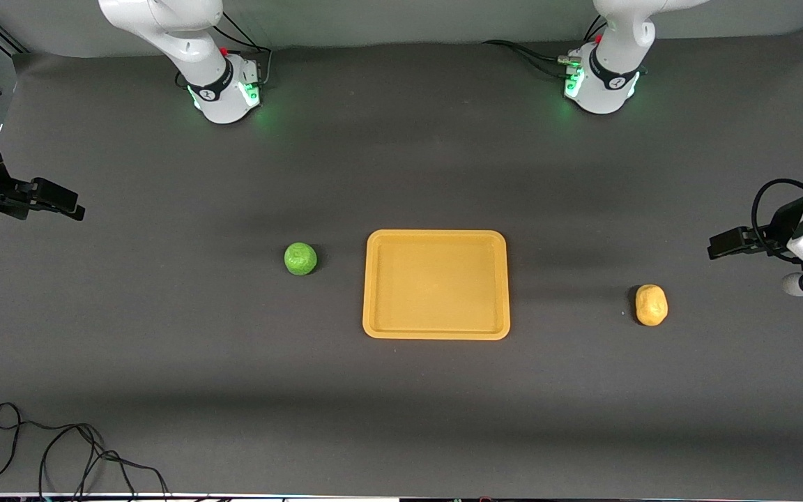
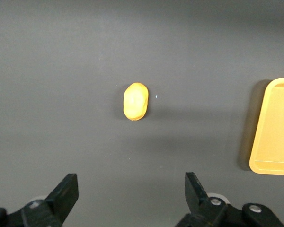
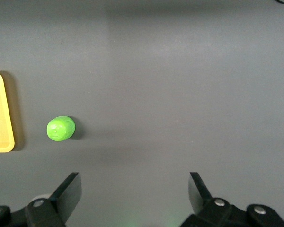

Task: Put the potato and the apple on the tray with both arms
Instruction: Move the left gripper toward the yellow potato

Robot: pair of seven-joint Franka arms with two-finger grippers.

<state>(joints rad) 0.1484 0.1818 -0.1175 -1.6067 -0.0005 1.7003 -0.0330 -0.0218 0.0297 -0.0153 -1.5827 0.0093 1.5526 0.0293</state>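
The orange-yellow tray (image 1: pixel 436 240) lies mid-table with nothing on it; its edge shows in the left wrist view (image 2: pixel 274 127) and the right wrist view (image 3: pixel 0 113). The green apple (image 1: pixel 300 259) sits on the mat beside the tray toward the right arm's end, also in the right wrist view (image 3: pixel 61 128). The yellow-tan potato (image 1: pixel 651 305) lies toward the left arm's end, also in the left wrist view (image 2: pixel 135 101). My left gripper (image 1: pixel 722 245) (image 2: pixel 131 195) is open and empty, high at the table's end. My right gripper (image 1: pixel 60 200) (image 3: pixel 135 194) is open and empty at the other end.
The table is a dark grey mat. A loose black cable (image 1: pixel 60 453) lies near the front edge at the right arm's end. The arm bases (image 1: pixel 224 90) (image 1: pixel 600 84) stand along the back edge.
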